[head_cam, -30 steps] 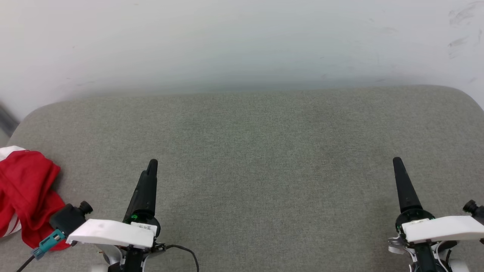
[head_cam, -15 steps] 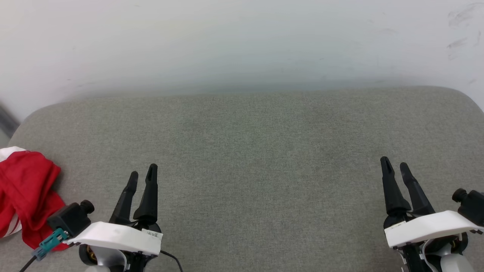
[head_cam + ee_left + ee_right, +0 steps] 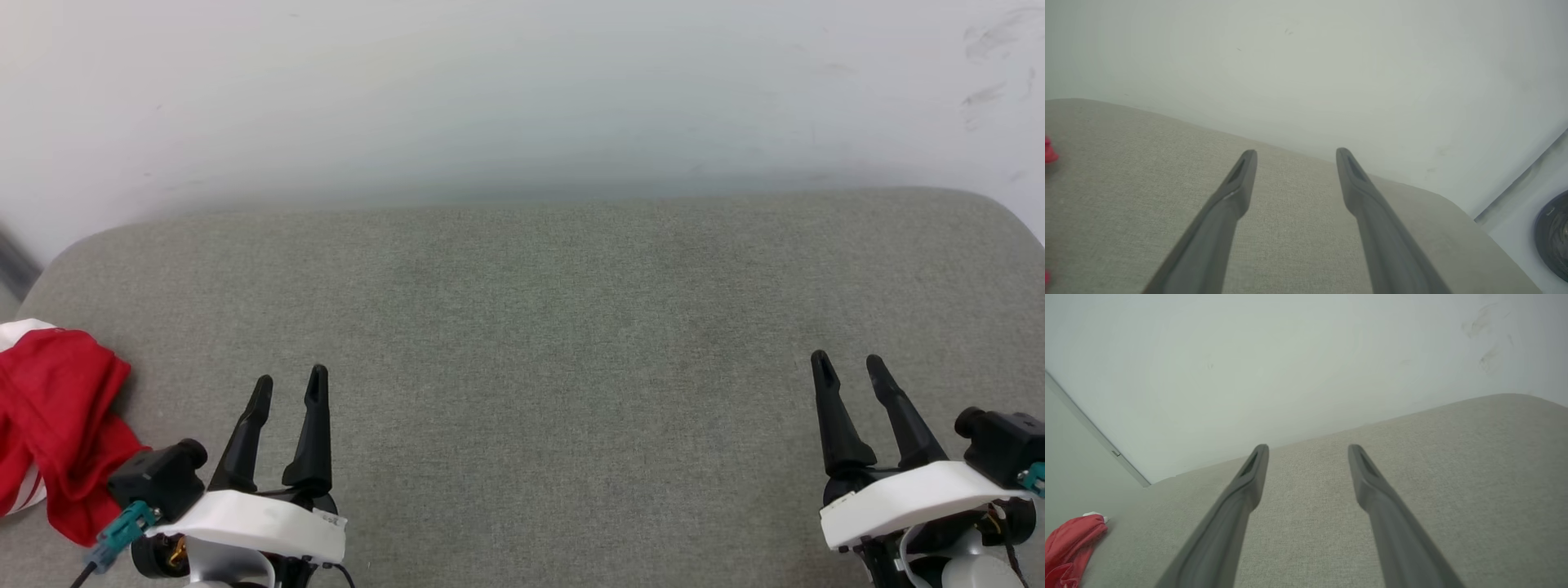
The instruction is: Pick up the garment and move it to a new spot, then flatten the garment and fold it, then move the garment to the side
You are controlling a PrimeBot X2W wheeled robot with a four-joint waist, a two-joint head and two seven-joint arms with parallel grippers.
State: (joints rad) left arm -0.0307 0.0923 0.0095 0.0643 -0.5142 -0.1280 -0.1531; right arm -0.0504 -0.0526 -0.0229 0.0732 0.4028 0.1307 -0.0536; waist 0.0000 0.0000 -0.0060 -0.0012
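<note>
- Head view, far left: the garment (image 3: 57,425) (red, white at its edge) is lying bunched at the left end of the grey cushion (image 3: 531,310).
- Lower left: the left gripper (image 3: 290,385) is hovering near it, fingers spread, holding nothing.
- Lower right: the right gripper (image 3: 847,363) is hovering well apart from the garment, fingers likewise spread and empty.

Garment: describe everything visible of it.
The garment is a crumpled red heap of soft fabric, with a white patch at its top and red-and-white striped trim low on its left. It lies unfolded on the grey cushion at the cushion's left edge, partly cut off by the head view's frame. The left gripper stands apart to its right, open, not touching it.
</note>
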